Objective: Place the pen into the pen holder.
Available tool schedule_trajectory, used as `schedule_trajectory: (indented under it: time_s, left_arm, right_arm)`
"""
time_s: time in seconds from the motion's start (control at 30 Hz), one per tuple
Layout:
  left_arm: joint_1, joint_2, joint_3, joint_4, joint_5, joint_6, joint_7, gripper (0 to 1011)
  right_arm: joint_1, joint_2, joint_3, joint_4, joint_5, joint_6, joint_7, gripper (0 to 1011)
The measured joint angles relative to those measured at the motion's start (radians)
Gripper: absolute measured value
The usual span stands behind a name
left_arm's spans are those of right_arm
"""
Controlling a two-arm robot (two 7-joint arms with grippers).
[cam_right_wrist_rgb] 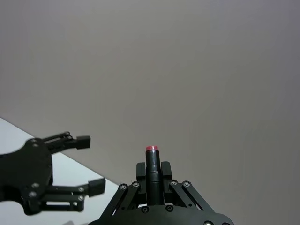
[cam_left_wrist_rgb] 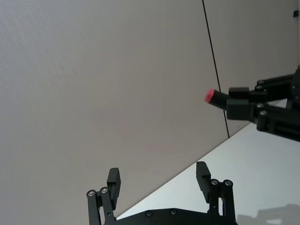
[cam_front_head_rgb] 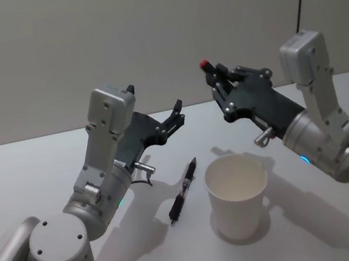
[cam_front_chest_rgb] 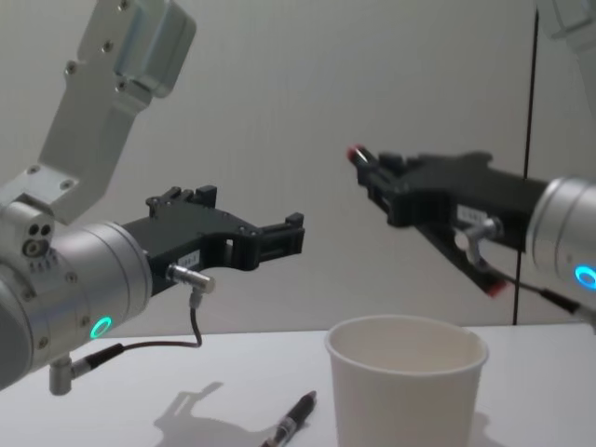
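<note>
1. The pen (cam_front_head_rgb: pixel 183 191) lies flat on the table (cam_front_head_rgb: pixel 36 171) in the lower centre of the head view. It slants from upper right to lower left.
2. The cup (cam_front_head_rgb: pixel 240 216) stands upright just right of the pen, with a narrow strip of table between them. Its open mouth faces up.
3. In the chest view the pen lies at the bottom edge, left of the cup and nearly at its base.
4. The left gripper (cam_left_wrist_rgb: pixel 158 173) hangs in the air at centre left of the head view, above the pen and clear of the table. Its jaws are spread wide and grasp nothing.
5. The right gripper (cam_front_head_rgb: pixel 217 75) is raised at upper right of the head view, above and behind the cup. It points toward the left gripper.
6. Its jaws are clenched on a black rod (cam_right_wrist_rgb: pixel 152 173) with a red tip. The tip sticks out past the fingers.
7. In the chest view the two grippers face each other above the cup, well apart. The right one sits a little higher.
</note>
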Motion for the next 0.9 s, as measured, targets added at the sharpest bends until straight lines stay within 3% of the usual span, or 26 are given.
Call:
schedule_trajectory:
  time_s: [0.47, 0.9]
  left_arm:
    - [0.0, 0.0, 0.0, 0.0, 0.0, 0.0, 0.0, 1004]
    - [0.0, 0.0, 0.0, 0.0, 0.0, 0.0, 0.0, 1004]
  right_arm:
    - [0.018, -0.029, -0.028, -0.066, -0.016, -0.115, 0.07, 175]
    - [0.022, -0.05, -0.063, -0.098, 0.014, -0.182, 0.178, 175]
